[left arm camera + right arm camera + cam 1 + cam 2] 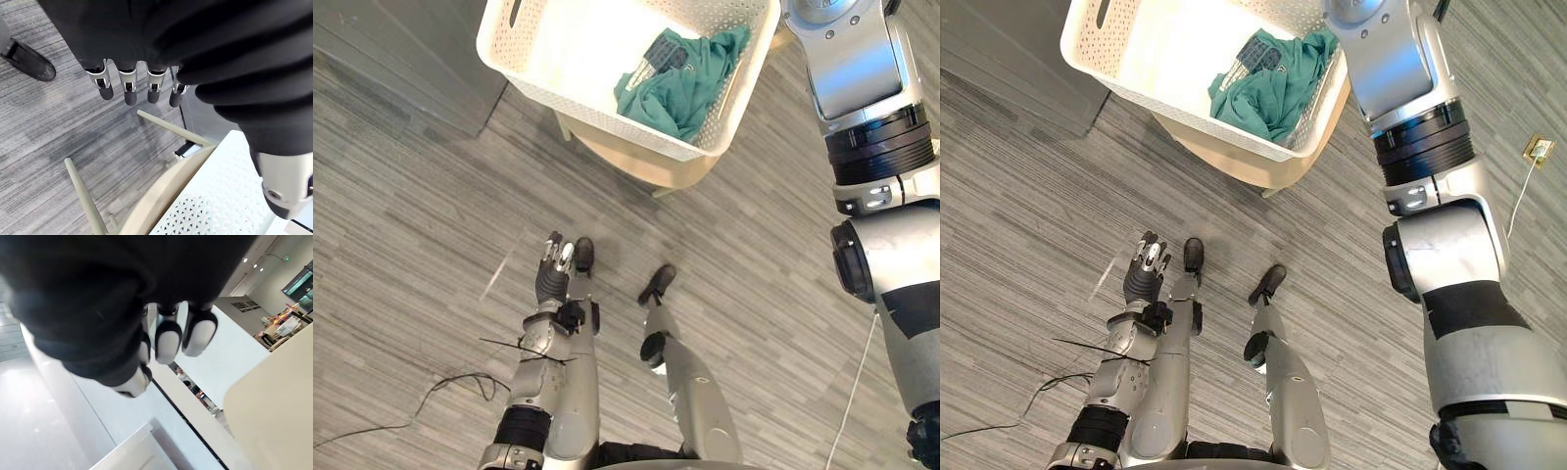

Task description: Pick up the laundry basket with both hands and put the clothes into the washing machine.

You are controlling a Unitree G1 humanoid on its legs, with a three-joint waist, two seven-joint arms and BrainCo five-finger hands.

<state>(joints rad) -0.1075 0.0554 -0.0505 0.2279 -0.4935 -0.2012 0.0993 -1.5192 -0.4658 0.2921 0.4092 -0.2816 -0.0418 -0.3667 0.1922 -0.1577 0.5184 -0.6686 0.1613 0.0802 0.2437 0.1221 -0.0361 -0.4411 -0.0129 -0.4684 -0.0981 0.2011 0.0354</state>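
Left of the laundry basket (587,103) a dark grey panel (401,49) stands at the edge of the grey wood-grain floor (411,196); below the basket, well apart from it, the left hand (552,272) hangs low over the floor, nearer the basket's left end than its right; its fingers (129,90) are straight and side by side, loosely spread, holding nothing and touching nothing; past them the left wrist view shows the basket's white perforated wall with pale wooden legs beneath it.

The basket itself is white, pierced with small holes, with a dark handle slot in its left end wall; it rests on a pale wooden stool (646,162), whose rounded seat edge juts out under the basket's near wall; neither hand touches the basket in the head views.

Inside the basket, bunched against its right end, lie the green clothes (680,83); a dark striped patch sits on top of them, and what it is cannot be told; the basket's left half shows bare white bottom.

Right of the basket the right arm (862,88) reaches up past the basket's right rim; the right hand (168,340) shows in its own wrist view, its fingers (199,335) loosely bent and close together with nothing between them and the thumb; how near it is to the basket cannot be told.
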